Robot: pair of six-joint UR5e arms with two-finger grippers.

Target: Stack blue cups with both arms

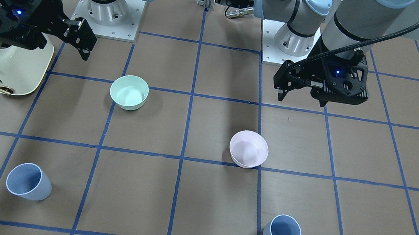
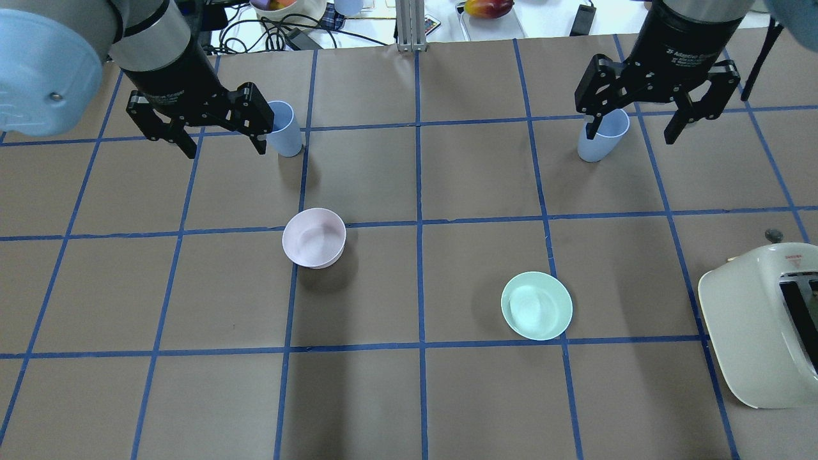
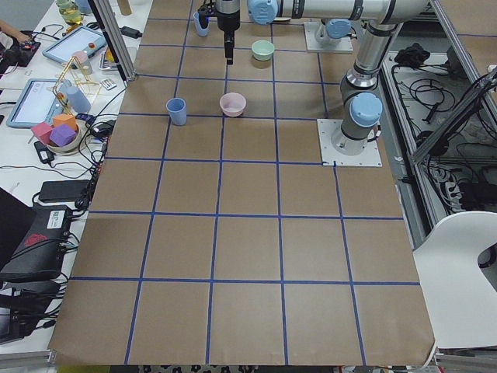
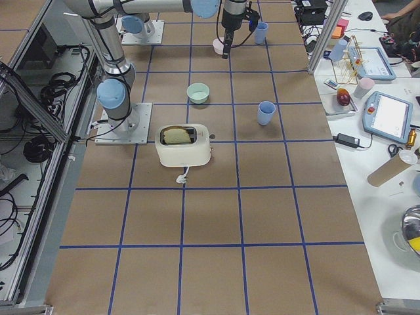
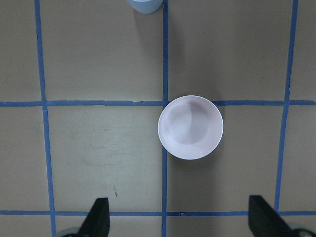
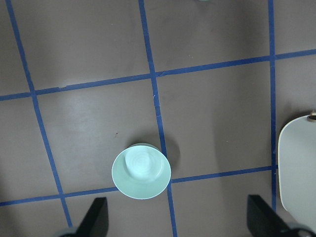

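Two blue cups stand upright and apart on the far side of the table from the robot. One (image 2: 284, 128) (image 1: 282, 231) is on my left side, the other (image 2: 602, 135) (image 1: 29, 181) on my right side. My left gripper (image 2: 223, 144) (image 5: 180, 219) is open and empty, high above the table; its wrist view shows the cup's edge (image 5: 144, 5) at the top. My right gripper (image 2: 632, 131) (image 6: 180, 219) is open and empty, also high. Neither gripper touches a cup.
A pale pink bowl (image 2: 314, 237) (image 5: 190, 127) sits below the left gripper. A mint-green bowl (image 2: 536, 305) (image 6: 141, 171) sits below the right gripper. A cream toaster (image 2: 767, 326) (image 1: 10, 63) stands at my right edge. Blue tape lines grid the brown table.
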